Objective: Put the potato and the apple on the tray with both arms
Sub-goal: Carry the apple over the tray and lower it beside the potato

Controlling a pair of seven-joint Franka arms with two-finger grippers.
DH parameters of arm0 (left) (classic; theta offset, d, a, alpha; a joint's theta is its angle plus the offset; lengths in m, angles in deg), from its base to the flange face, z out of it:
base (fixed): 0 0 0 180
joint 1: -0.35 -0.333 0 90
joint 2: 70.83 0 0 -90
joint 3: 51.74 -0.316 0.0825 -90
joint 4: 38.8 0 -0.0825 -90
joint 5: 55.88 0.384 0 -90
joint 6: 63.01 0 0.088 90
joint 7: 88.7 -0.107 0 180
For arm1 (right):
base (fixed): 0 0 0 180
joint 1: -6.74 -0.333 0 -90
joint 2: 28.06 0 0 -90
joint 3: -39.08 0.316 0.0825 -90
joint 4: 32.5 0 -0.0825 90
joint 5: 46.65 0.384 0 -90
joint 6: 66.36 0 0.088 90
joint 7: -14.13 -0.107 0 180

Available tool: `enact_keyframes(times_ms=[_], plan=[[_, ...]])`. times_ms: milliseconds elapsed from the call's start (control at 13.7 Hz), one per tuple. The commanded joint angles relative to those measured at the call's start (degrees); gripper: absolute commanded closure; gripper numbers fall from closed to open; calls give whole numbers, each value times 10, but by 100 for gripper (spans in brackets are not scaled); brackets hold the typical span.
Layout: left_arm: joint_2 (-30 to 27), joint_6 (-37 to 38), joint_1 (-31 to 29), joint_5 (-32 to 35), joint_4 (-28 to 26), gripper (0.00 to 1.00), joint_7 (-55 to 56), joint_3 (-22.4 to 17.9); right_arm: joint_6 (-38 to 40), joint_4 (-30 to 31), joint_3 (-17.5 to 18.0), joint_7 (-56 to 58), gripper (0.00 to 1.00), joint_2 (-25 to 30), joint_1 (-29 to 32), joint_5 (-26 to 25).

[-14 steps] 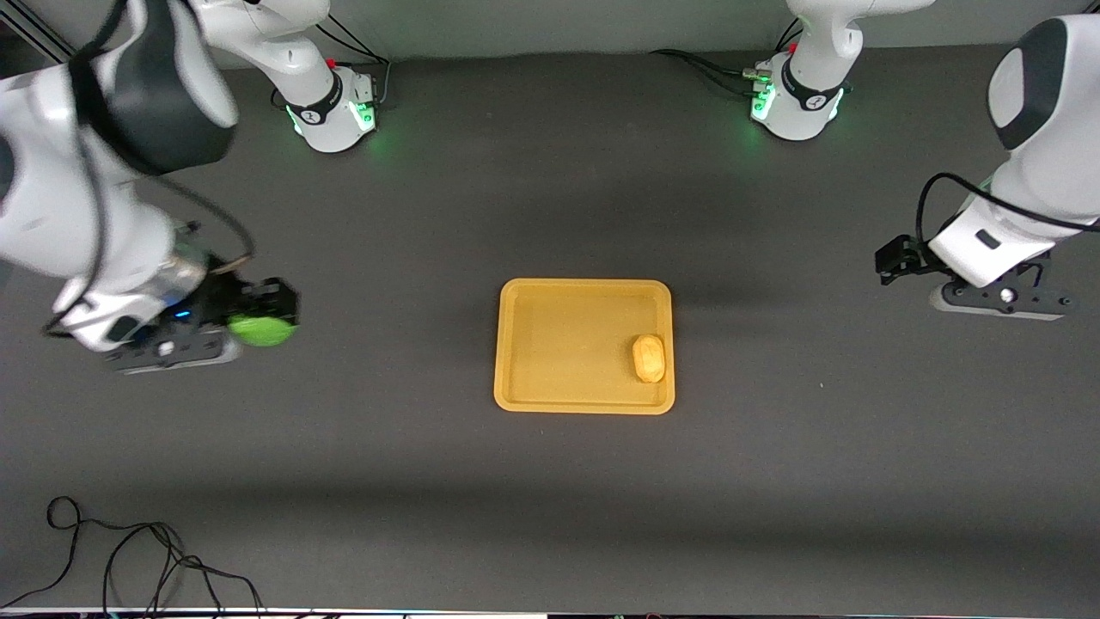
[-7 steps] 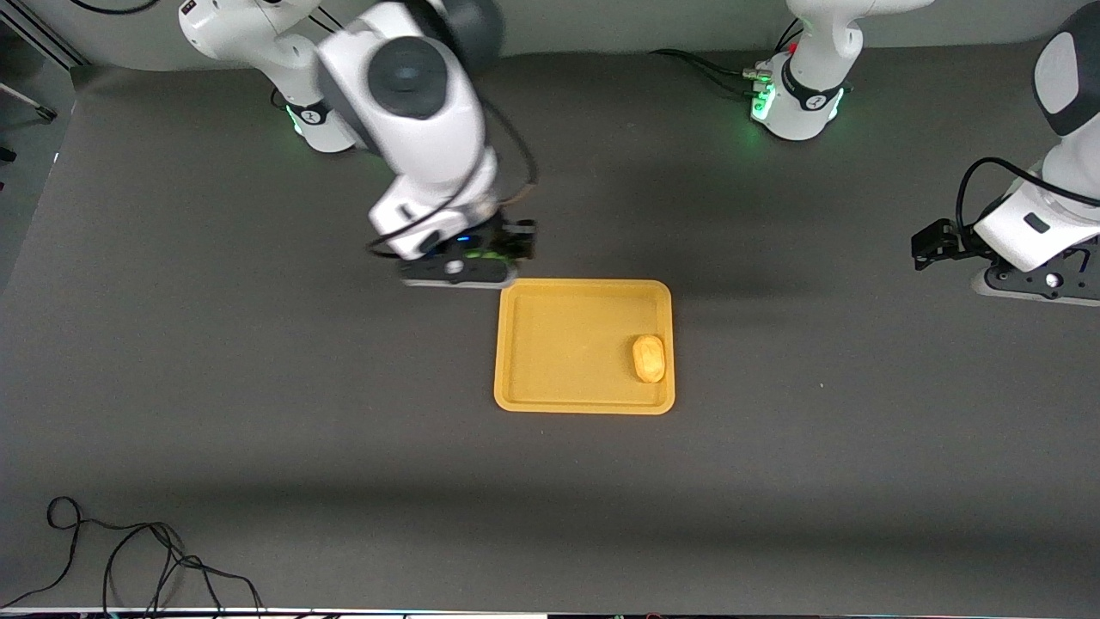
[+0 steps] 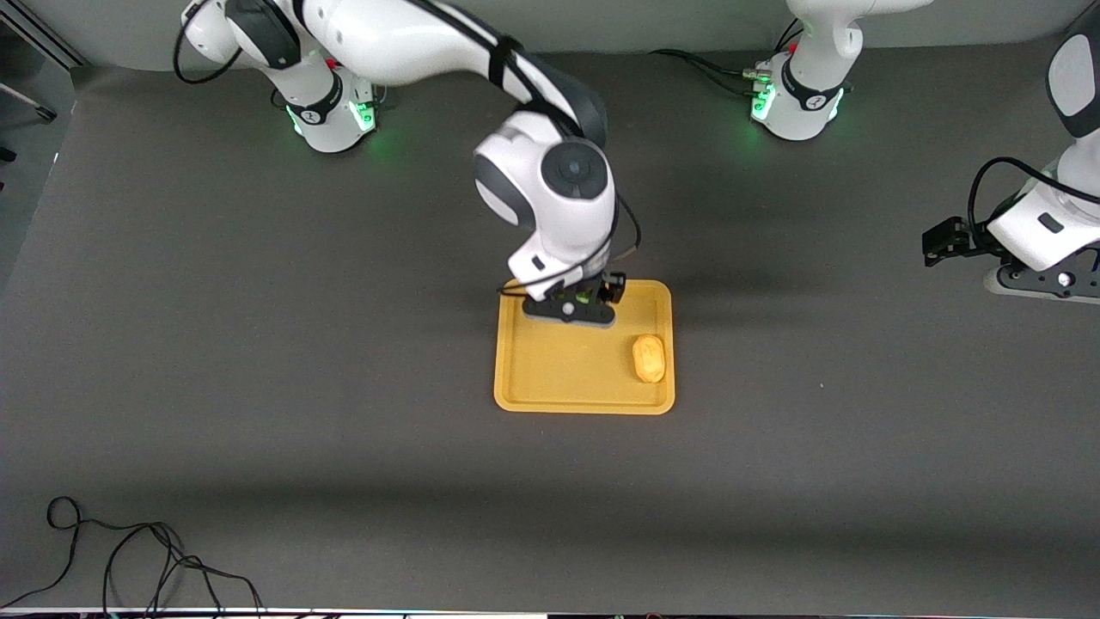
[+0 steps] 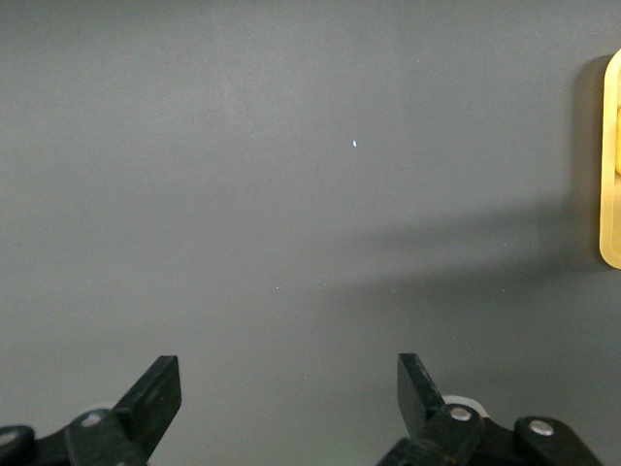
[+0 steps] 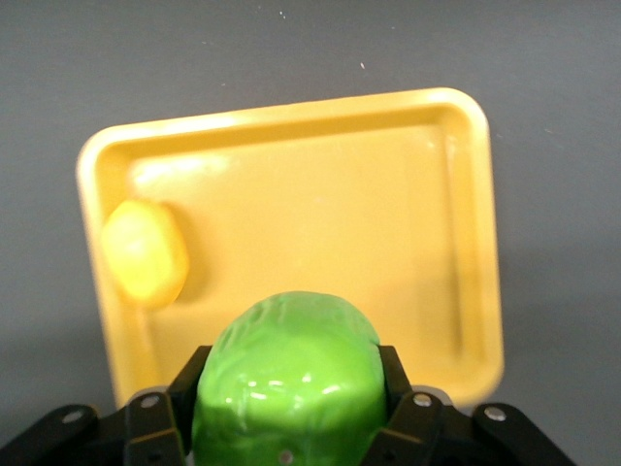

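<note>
Front view: the right claw [image 3: 574, 303] hangs over the tray [image 3: 516, 378], above the rim edge nearest the robot bases, so the tray floor lies straight below it and a little toward the front camera. Only a sliver of the green apple [image 3: 582, 298] shows under the wrist. The potato [image 3: 649, 358] already lies in the tray, close to the rim at the left arm's end, its long axis running from the bases toward the camera. The left claw [image 3: 1035, 279] waits well apart, over bare tabletop [image 3: 258, 387] at its own end.

Left wrist view: the left claw [image 4: 289, 393] stands spread wide with nothing between its fingers [image 4: 155, 388]; only the tray's [image 4: 611, 175] edge shows.

Right wrist view: the right claw [image 5: 289, 408] is clamped on the apple [image 5: 286, 383], which is roundish with no clear long axis. The open tray [image 5: 466, 223] floor lies ahead of the apple, and the potato [image 5: 146, 252] sits off to one side against the rim, so a straight lowering looks clear of it.
</note>
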Motion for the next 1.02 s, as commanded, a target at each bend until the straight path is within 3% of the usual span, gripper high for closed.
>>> enact_keyframes(times_ms=[0,365,657,730,803,949], plan=[[-13,19,-3,1,-10,1,-48,-12,-43,-38,-5,-24,53,-67,-5,-31],[-9,8,-1,0,-10,1,-48,-18,-116,-37,-7,-25,53,-123,3,-32],[1,6,1,-8,2,1,-44,-16,-131,-28,-11,-24,49,-133,4,-32],[3,7,0,-24,9,1,-44,-17,-142,-22,-14,-25,14,-133,6,-32],[6,7,-1,-42,14,1,-44,-17,-144,-19,-15,-25,0,-132,6,-32],[8,8,0,-50,18,1,-43,-18,-137,-21,-15,-25,0,-120,6,-28]])
